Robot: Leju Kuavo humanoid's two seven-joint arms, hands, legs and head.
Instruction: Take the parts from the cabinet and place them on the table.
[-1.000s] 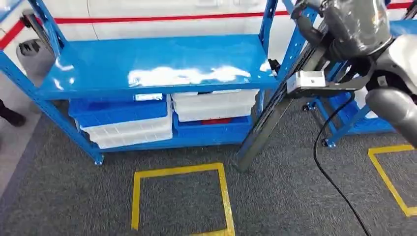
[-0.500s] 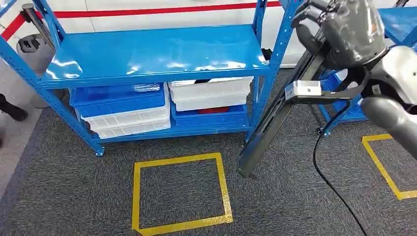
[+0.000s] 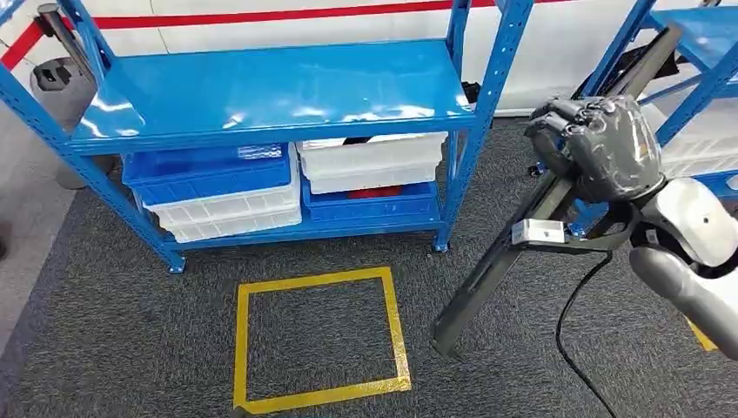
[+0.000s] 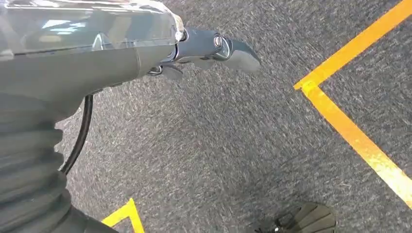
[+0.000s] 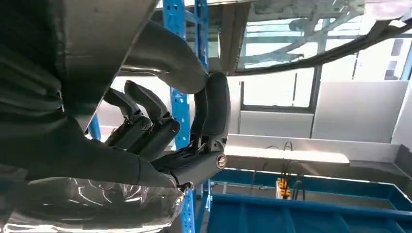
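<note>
— One long dark metal rail point(image 3: 513, 248), is that the part?

— Looks so. The right hand point(image 3: 594, 146) has its fingers wrapped round it near the upper end, so it hangs slanted, lower tip close above the grey carpet point(image 3: 130, 331), right of the blue steel shelving rack point(image 3: 261, 91).

— And the left hand point(image 4: 214, 46)?

— Holding nothing; its fingers are open and extended.

— Bins?

— Two stacks on the rack's lower shelf, by my count.
</note>
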